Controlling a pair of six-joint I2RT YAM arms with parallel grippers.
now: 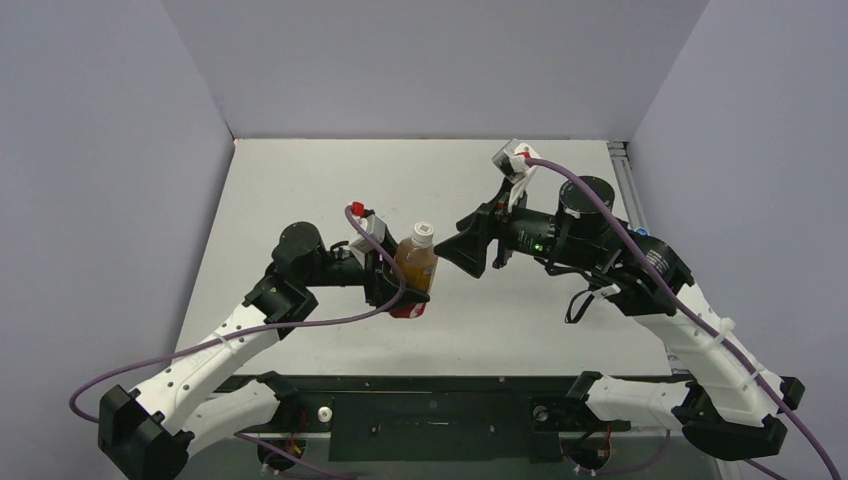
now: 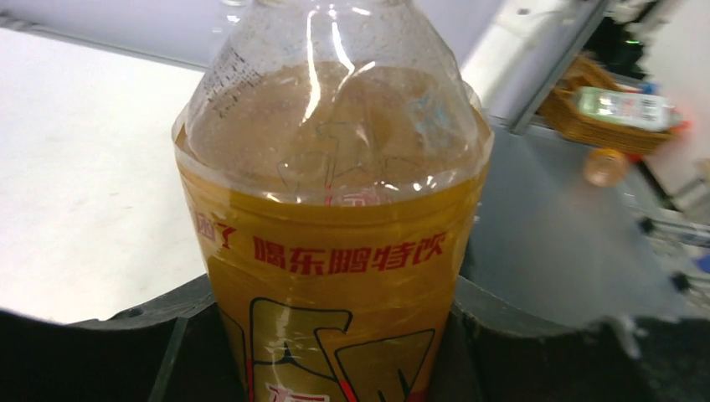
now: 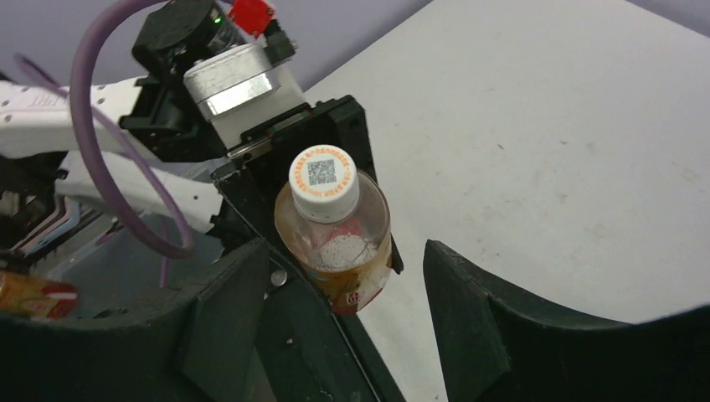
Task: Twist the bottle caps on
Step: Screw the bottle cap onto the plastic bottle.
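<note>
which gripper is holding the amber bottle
The left gripper: its jaws clamp the lower body of the amber bottle. The right gripper holds nothing, its jaws open, apart from the bottle's white cap.

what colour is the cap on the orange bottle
White cap on the bottle, orange lettering ringing a grey square code; clearest in right wrist view.

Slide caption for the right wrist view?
Open right gripper facing the white cap on the amber drink bottle gripped by the left gripper.
</note>
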